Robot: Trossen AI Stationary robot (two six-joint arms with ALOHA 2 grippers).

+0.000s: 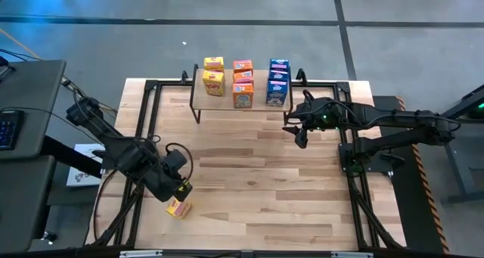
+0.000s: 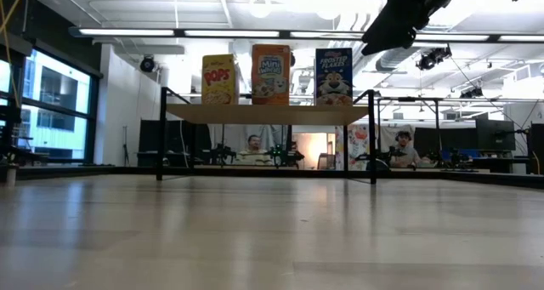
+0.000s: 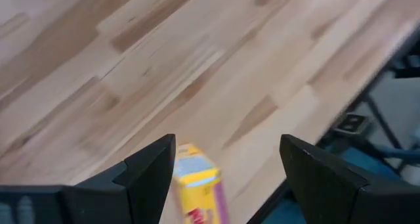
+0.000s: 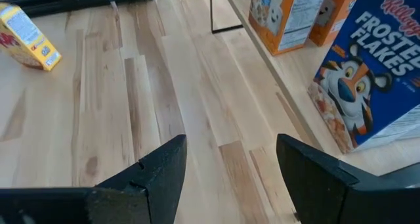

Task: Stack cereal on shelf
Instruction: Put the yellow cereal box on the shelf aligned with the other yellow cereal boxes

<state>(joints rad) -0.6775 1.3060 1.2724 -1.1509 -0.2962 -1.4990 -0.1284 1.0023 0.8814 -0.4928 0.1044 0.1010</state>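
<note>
The shelf (image 1: 227, 99) stands at the table's far edge. It carries two yellow boxes (image 1: 214, 82), three orange ones (image 1: 243, 95) and three blue ones (image 1: 277, 91), all upright in rows. One more yellow cereal box (image 1: 178, 208) lies flat on the table near the near left corner. My left gripper (image 1: 181, 190) hovers well above and beside it, open. In the left wrist view the yellow box (image 3: 199, 191) shows close by one finger of my left gripper (image 3: 228, 142). My right gripper (image 1: 301, 135) hangs open off the shelf's right end; its wrist view shows my right gripper (image 4: 231, 140) over bare wood.
A black frame (image 1: 151, 122) runs along the table's left, far and right sides. The near table edge (image 3: 315, 152) is close to the lying box. Bare wood spreads between shelf and box (image 1: 249, 175). People sit beyond the table (image 2: 253, 145).
</note>
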